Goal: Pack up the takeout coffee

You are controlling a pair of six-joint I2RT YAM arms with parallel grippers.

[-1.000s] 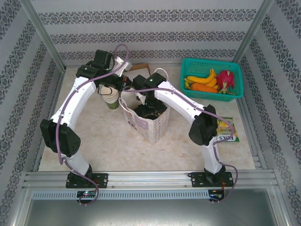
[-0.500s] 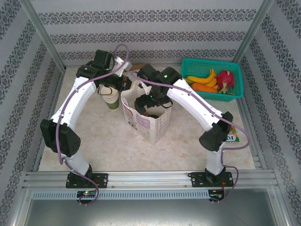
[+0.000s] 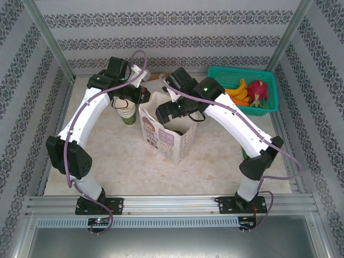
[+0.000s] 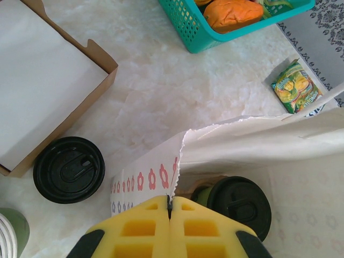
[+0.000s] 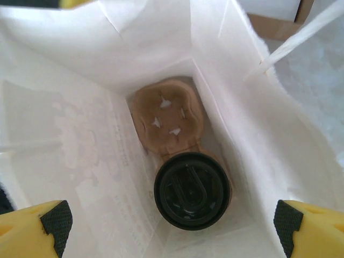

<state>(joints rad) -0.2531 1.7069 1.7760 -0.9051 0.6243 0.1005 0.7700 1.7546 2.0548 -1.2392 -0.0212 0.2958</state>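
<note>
The left gripper pinches the rim of the paper bag, arm arched forward. The right gripper hovers wide open above the takeout coffee inside.

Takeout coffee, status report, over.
Left gripper shut on paper bag rim. Right gripper open over bag mouth. Takeout coffee upright in bag's carrier. Loose lid outside on table.

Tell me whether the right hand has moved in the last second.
Yes. The right hand has risen from deep inside the white paper bag with printed sides to just above its open mouth.
</note>
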